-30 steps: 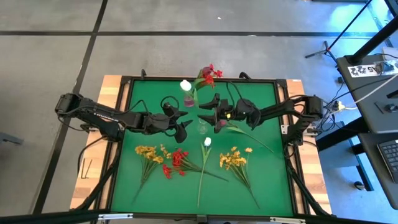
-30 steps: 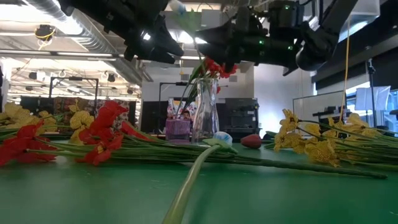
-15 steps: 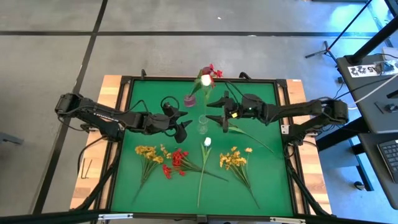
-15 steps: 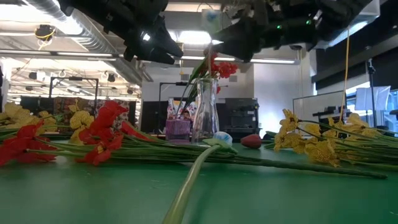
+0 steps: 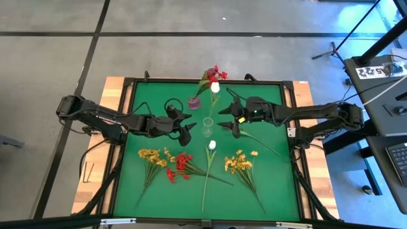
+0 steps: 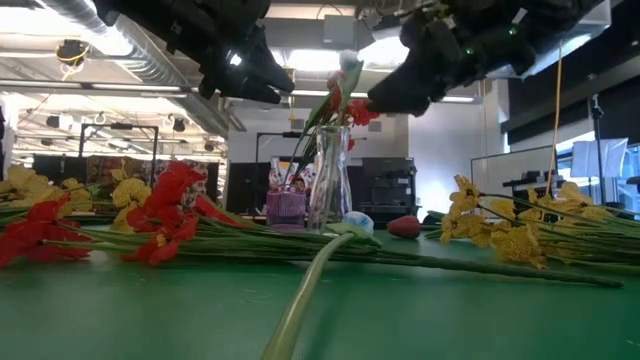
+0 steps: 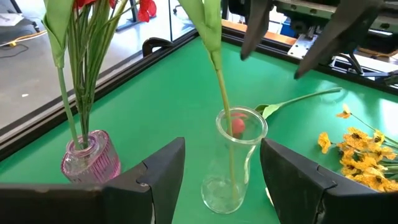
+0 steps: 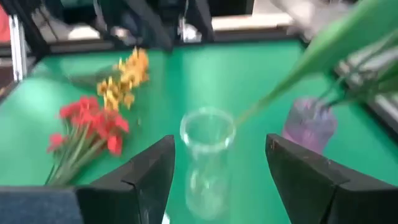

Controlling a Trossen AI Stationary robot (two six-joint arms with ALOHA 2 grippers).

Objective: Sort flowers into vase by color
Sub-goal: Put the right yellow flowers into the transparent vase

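Green felt still carries most of the work. Just beside the left gripper (image 5: 189, 133), whose fingers stand spread and empty, are a pink vase (image 5: 194, 102) holding a red spray (image 5: 215, 74) and a red tulip and a clear vase (image 5: 207, 126) with one white tulip (image 5: 215, 87) standing in it. Nearer the worktop's front edge, below that gripper in the overhead picture, lie a yellow spray (image 5: 150, 156) and a red spray (image 5: 179, 165). Between the two grippers lies a second white tulip (image 5: 212, 145). The right gripper (image 5: 233, 121) hangs just beside the clear vase, fingers spread and holding nothing (I judge the tulip just released). Below it lie another yellow spray (image 5: 238, 163) and a long stem (image 5: 257, 140) whose red bud (image 6: 404, 226) shows only from table height. So roughly three placed, five left.

Where the stems sit in the pink vase is easy to make out.
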